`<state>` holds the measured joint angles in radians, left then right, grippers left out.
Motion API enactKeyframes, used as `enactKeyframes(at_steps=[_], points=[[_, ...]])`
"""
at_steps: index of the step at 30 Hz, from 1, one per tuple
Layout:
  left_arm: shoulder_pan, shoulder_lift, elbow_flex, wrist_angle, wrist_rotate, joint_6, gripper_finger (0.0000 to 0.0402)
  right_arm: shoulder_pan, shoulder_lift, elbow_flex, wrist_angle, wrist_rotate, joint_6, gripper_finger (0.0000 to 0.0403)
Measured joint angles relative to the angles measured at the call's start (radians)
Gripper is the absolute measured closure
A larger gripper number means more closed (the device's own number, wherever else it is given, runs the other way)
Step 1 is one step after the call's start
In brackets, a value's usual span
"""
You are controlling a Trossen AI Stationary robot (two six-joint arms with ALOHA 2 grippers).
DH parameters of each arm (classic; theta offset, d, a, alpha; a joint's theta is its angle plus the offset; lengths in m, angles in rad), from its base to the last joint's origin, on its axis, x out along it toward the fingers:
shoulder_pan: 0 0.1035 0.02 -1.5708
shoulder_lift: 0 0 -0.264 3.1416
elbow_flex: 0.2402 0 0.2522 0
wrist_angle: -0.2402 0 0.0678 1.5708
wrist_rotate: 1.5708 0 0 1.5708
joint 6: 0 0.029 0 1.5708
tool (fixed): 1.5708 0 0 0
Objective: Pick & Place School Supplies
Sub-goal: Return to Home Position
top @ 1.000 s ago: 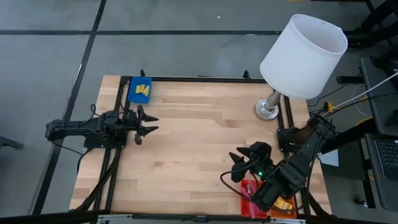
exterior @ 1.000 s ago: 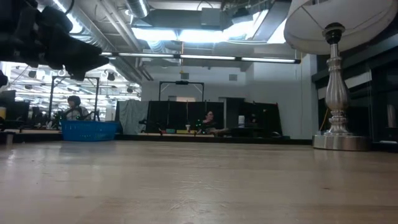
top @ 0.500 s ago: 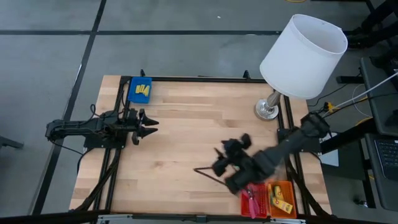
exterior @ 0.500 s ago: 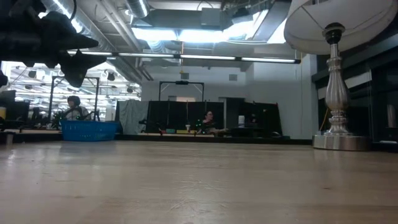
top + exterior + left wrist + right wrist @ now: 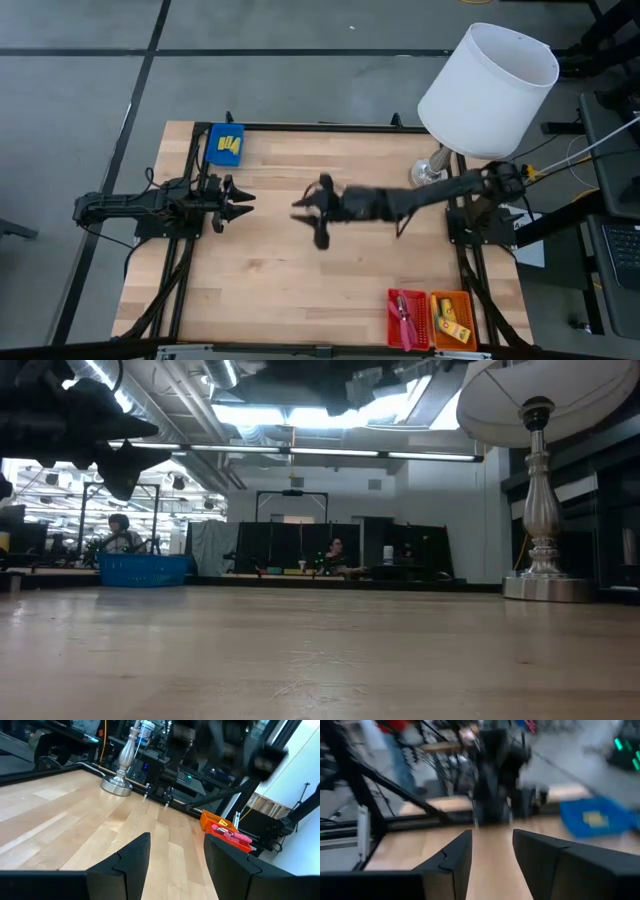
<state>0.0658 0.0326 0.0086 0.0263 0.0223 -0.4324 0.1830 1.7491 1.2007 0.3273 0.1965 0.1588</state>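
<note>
Well away from the right gripper (image 5: 312, 212), in the red rectangular plastic tray (image 5: 390, 320), pink hole punchers (image 5: 404, 318) lie along the tray's length. Gripper empty, fingers spread; moved from tray-side to mid-table. The left gripper (image 5: 238, 200) faces it, spread, empty.

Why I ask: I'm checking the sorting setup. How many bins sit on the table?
3. Blue bin at a table corner near the left gripper; red bin and orange bin side by side along the opposite edge.
</note>
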Motion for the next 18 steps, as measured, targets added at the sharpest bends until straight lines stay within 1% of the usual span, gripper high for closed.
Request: enactKeyframes(at_steps=[3,5,7,10,12,15,18], points=[[0.000,0.000,0.000,0.000,0.000,0.000,0.0219,-0.058,-0.054,0.001,0.001,-0.141,-0.097,0.0264],[0.000,0.000,0.000,0.000,0.000,0.000,0.0219,-0.068,-0.082,0.000,-0.010,-0.199,-0.158,0.0267],[0.000,0.000,0.000,0.000,0.000,0.000,0.0219,-0.053,-0.106,0.000,-0.005,-0.202,-0.236,0.0268],[0.000,0.000,0.000,0.000,0.000,0.000,0.0219,-0.022,-0.119,0.001,-0.001,-0.147,-0.341,0.0268],[0.000,0.000,0.000,0.000,0.000,0.000,0.0219,-0.017,-0.130,-0.019,0.006,-0.145,-0.355,0.0268],[0.000,0.000,0.000,0.000,0.000,0.000,0.0219,-0.031,-0.187,-0.123,0.119,-0.167,-0.323,0.0268],[0.000,0.000,0.000,0.000,0.000,0.000,0.0219,-0.041,-0.292,-0.285,0.231,-0.140,-0.287,0.0268]])
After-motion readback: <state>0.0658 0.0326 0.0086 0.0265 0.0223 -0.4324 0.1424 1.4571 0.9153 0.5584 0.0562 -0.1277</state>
